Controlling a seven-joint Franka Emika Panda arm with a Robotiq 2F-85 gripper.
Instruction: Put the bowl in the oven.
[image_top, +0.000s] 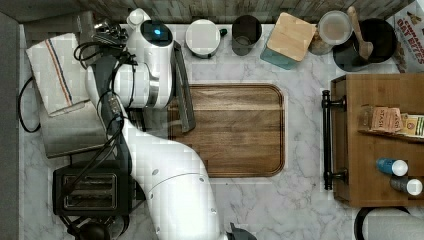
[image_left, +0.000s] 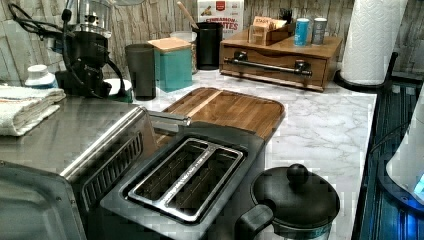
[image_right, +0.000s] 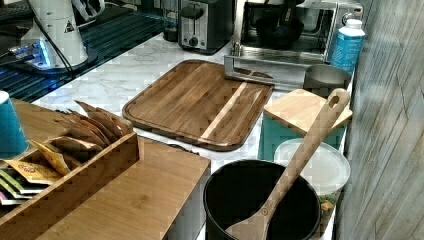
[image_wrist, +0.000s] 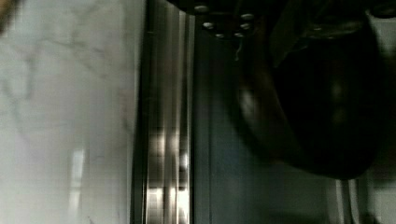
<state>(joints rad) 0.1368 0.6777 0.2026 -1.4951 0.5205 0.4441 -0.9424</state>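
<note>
The oven (image_right: 295, 35) door (image_right: 265, 72) is dropped flat onto the tabletop (image_right: 135, 60), so the cavity is left open for loading. In the right view the bowl (image_right: 280, 27) is seen as a dark round shape in front of that cavity, with the arm reaching in from above. In the wrist view the bowl (image_wrist: 327, 102) is right beneath the end effector (image_wrist: 261, 28), just past the door's steel bar handle (image_wrist: 166, 116). Whether the bowl is gripped or freed cannot be told.
</note>
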